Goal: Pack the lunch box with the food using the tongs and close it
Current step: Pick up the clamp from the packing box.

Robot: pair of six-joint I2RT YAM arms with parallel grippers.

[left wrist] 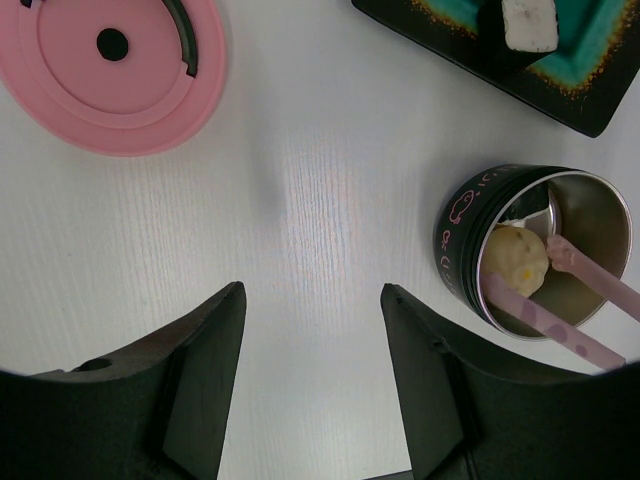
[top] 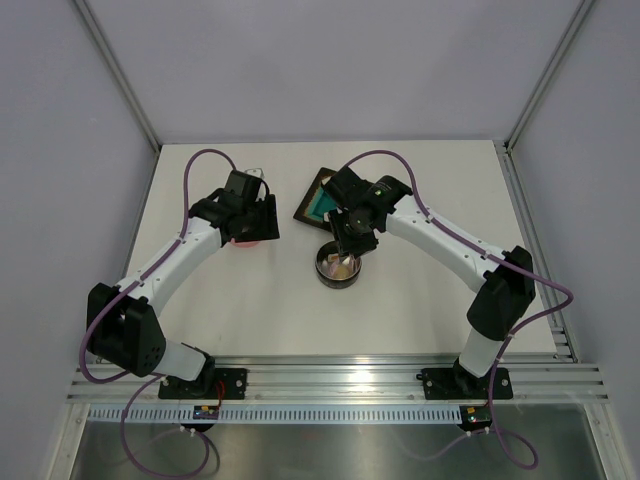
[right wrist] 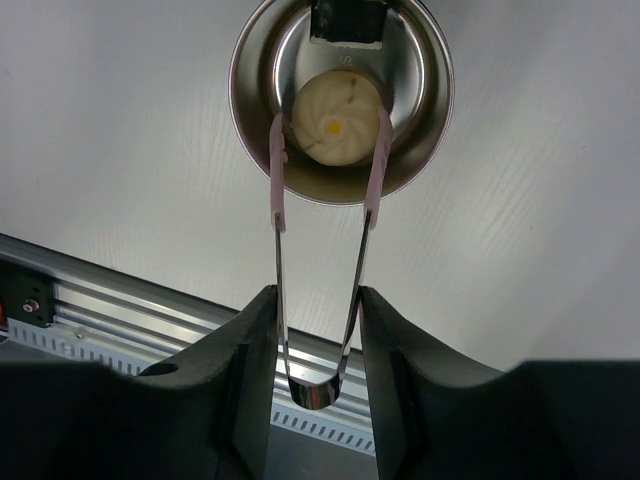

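Two arms reach over the white surface [left wrist: 320, 180], and both end effectors sit in its far half. Furthest left, the left end effector [left wrist: 312, 310] hangs above bare surface with its fingers spread apart and nothing between them. In the top view it is over the pink lid [left wrist: 90, 100], which lies flat on the surface, well apart from the lunch box. The left wrist view shows the lid off to the far left of the fingers. Right of the lid, towards the back, a square dark tray [left wrist: 585, 105] with a teal centre sits at an angle, and one white cube [left wrist: 530, 24] rests in it. Just in front of the tray stands the steel lunch box [right wrist: 252, 90], upright and uncovered, with a round beige piece of food [right wrist: 338, 122] inside. The pink tips of the tongs [right wrist: 279, 270] reach into the lunch box and sit on either side of that piece, against its edges. Furthest right, the right end effector [right wrist: 317, 300] is clamped on the tongs, with its fingers pressing the two slender arms near their joined end.
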